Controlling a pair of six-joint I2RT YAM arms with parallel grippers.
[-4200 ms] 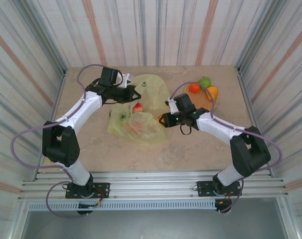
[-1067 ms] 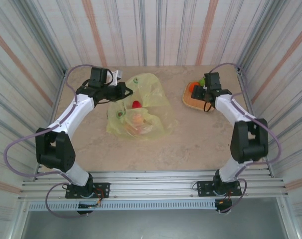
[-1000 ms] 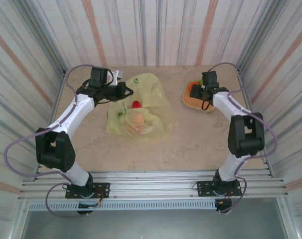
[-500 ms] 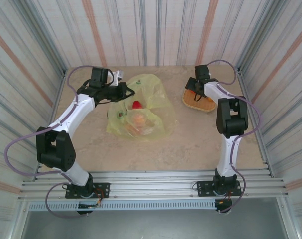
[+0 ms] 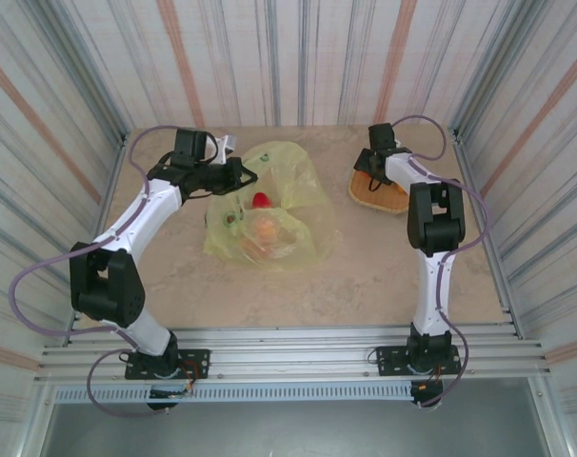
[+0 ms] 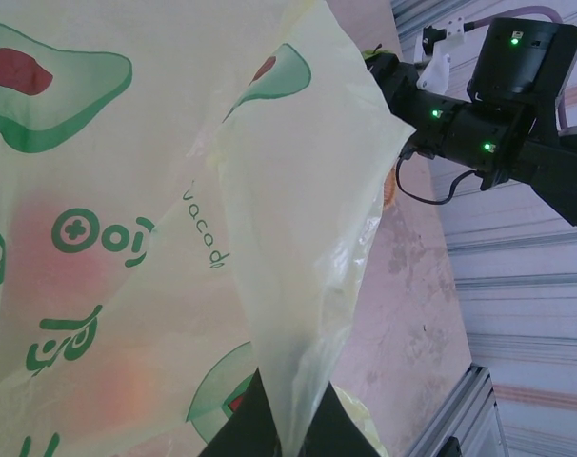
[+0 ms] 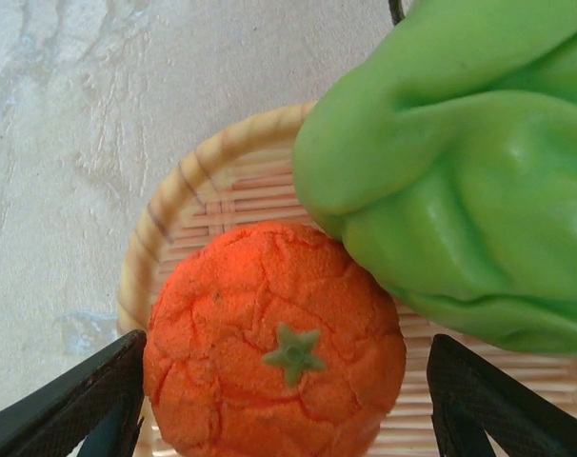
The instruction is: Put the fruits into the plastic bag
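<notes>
Pinching bag (image 6: 127, 190) edge in my left gripper (image 6: 284, 424), lifting its mouth; my right gripper (image 7: 279, 409), wide open, empty, straddles orange (image 7: 274, 333) for pickup.

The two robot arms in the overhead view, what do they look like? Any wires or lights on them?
Both the left arm and right arm have smooth white tubular links joined by chunky black joints. A thin lilac cable loops loosely alongside each. The right tool has flat black fingers, and small green lights glow on its black wrist housing.
</notes>
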